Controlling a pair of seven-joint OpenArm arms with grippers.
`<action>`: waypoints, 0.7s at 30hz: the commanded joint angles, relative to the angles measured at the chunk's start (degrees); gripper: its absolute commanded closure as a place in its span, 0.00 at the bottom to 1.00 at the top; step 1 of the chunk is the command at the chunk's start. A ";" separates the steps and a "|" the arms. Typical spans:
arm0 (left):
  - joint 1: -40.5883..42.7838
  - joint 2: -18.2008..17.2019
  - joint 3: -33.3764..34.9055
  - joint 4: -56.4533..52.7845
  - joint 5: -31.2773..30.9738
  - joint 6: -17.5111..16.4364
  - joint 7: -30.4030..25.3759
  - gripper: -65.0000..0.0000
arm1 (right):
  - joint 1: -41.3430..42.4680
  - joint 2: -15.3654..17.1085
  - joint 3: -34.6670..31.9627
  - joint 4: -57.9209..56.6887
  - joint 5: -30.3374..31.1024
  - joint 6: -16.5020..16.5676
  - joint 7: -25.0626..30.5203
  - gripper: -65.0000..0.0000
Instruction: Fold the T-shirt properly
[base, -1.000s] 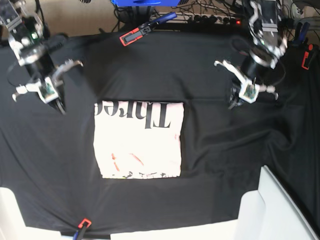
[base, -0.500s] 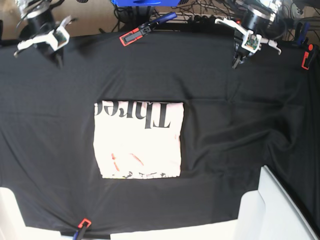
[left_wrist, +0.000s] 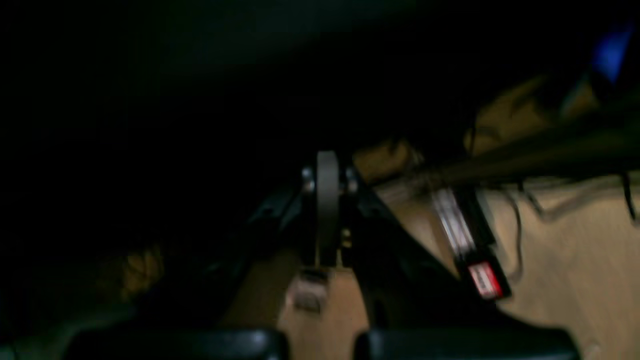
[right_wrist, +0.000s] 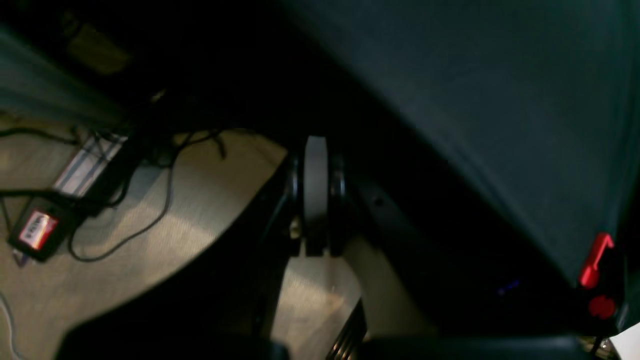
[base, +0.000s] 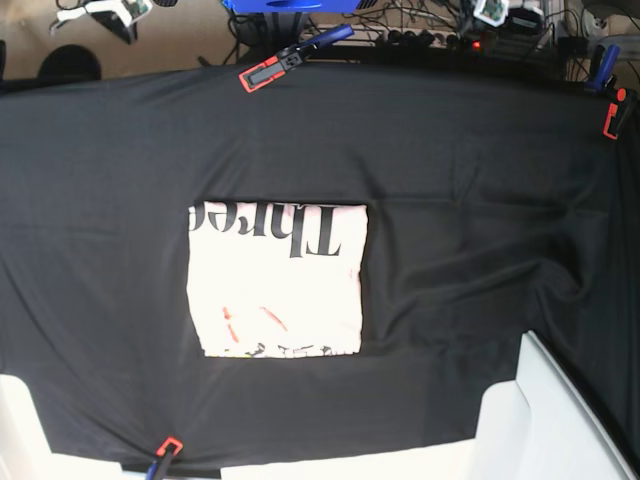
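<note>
The pale pink T-shirt (base: 278, 280) lies folded into a neat rectangle on the black table cloth (base: 470, 200), left of centre, with black "Three" lettering along its far edge and bits of print along its near edge. Both arms are pulled back past the table's far edge. My right gripper (base: 100, 9) just shows at the top left, and my left gripper (base: 497, 11) at the top right. In the wrist views the left gripper (left_wrist: 327, 170) and right gripper (right_wrist: 315, 150) are both shut, holding nothing, above the floor behind the table.
Red-and-blue clamps pin the cloth at the far edge (base: 265, 73), the right edge (base: 613, 115) and the near left corner (base: 165, 448). White panels (base: 560, 420) stand at the near right. A power strip (base: 430, 38) and cables lie behind the table.
Both arms have withdrawn from above the cloth to beyond the table's far edge, almost out of the base view. The folded T-shirt has not moved.
</note>
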 joint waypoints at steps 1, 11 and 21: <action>0.79 -0.13 -0.12 -0.66 -0.41 0.29 -1.57 1.00 | -1.52 -0.09 0.21 -0.38 0.16 -0.87 1.03 1.00; -6.68 1.71 -0.03 -17.80 -0.41 0.29 -1.39 1.00 | 12.55 -5.80 0.21 -29.22 0.16 -0.87 0.94 1.00; -29.80 2.51 -0.03 -54.99 -0.41 0.29 -1.30 1.00 | 35.67 -8.00 0.21 -66.32 0.16 -0.70 1.12 1.00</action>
